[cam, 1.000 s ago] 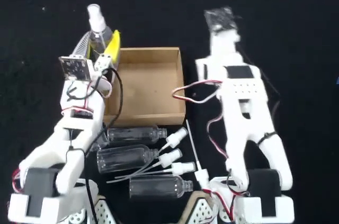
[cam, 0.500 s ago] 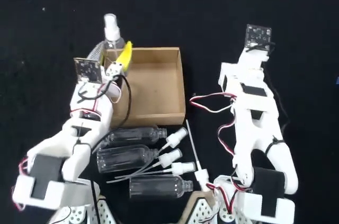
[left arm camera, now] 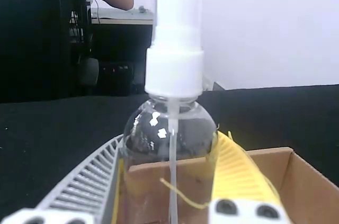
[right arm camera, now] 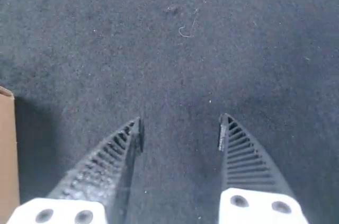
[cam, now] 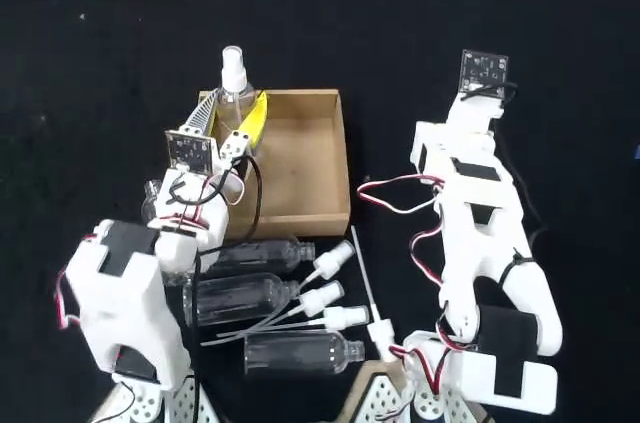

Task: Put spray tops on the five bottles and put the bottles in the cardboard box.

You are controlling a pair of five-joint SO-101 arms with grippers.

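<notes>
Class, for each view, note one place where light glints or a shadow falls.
High view: glints streak the lying bottles near the cardboard box. Left wrist view: bright spots dot the shoulder of the capped bottle. Right wrist view: a dark shadow on the cloth next to the box edge.

Black cloth table (cam: 90, 63), white wall (left arm camera: 275, 23) behind, dark cluttered desk (left arm camera: 119, 17) beyond

Lab or office workroom. Black cloth tabletop (cam: 560, 43); behind it a white wall (left arm camera: 275, 23) and a desk (left arm camera: 119, 16) with cables underneath.
</notes>
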